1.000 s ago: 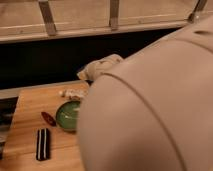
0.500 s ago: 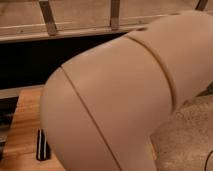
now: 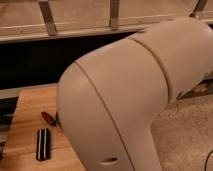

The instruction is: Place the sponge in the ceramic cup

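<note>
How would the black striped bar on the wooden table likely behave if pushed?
The black striped bar lies flat with straight edges, so it would probably slide rather than roll. It looks rigid, so it would likely keep its shape. The hand is out of view; only the arm shows.

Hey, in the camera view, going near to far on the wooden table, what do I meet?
First the black striped bar → red oblong thing. The robot arm hides the rest; the gripper is out of view.
</note>
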{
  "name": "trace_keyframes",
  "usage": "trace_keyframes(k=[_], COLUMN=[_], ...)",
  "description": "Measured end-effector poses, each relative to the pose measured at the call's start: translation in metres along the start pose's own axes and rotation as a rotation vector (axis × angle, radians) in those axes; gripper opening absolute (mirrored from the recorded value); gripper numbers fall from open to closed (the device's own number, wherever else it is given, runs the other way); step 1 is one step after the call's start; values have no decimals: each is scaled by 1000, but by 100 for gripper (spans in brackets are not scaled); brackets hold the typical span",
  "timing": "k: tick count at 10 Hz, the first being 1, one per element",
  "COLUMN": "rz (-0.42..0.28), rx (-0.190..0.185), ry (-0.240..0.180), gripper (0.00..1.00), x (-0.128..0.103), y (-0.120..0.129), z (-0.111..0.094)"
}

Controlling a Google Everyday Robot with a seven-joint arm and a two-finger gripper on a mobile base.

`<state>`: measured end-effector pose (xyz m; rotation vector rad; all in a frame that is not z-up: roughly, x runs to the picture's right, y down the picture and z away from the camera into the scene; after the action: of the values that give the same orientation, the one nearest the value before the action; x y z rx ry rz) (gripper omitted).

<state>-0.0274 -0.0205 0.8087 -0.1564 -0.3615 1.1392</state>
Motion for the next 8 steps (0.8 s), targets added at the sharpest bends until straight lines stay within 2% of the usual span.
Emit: trace_keyframes(k=[3, 5, 8], rz=[15, 30, 24], rx=[-48, -116, -187], ry=[-28, -74, -120], gripper=[0, 0, 0], x=[0, -4, -12], y=[10, 21, 37], z=[4, 7, 8])
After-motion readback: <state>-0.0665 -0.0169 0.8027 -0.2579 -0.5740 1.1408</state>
